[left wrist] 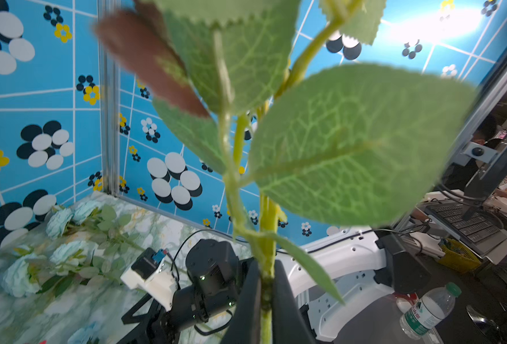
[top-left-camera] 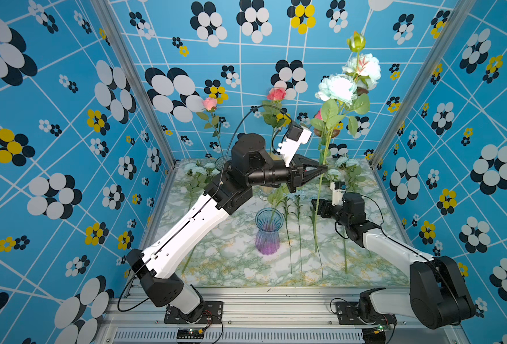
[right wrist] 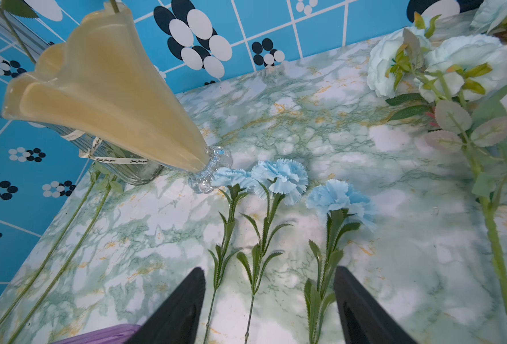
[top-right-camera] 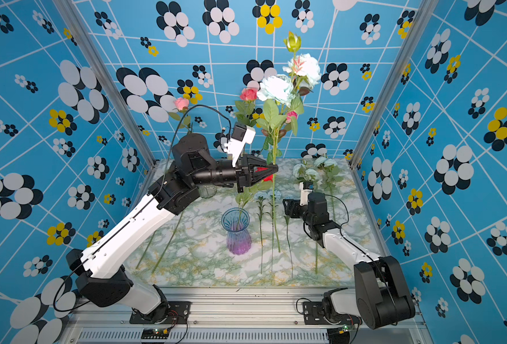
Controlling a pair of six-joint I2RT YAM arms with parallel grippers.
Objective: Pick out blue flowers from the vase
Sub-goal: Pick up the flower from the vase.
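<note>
Pinching a mint-blue peony spray (top-left-camera: 337, 89) by its thick green stem with the left gripper (top-left-camera: 322, 169), fingers pressed together just under the lowest leaves. Gripping there probably to spare the foliage and steady the top-heavy blooms.

Holding it upright at centre right of both top views, blooms high against the back wall. Hanging the stem's lower end to the right of the blue-to-purple glass vase (top-left-camera: 268, 235), outside its mouth. Impossible to tell whether touching the marble tabletop (top-left-camera: 231, 262). By that placement, seemingly out of the vase already and only waiting to be laid down.

Keeping the right gripper (right wrist: 268, 269) spread and empty, low over pale blue carnations (right wrist: 279, 178). Laid side by side with stems parallel, right of the vase in a top view, likely as a sorting row. Sharing the table's upper right with further peony sprays (right wrist: 442, 65), lying flat.

Leaving the pink roses (top-left-camera: 276, 94) standing at the back, rightly. Worth watching for the long stem swinging into the right arm.
</note>
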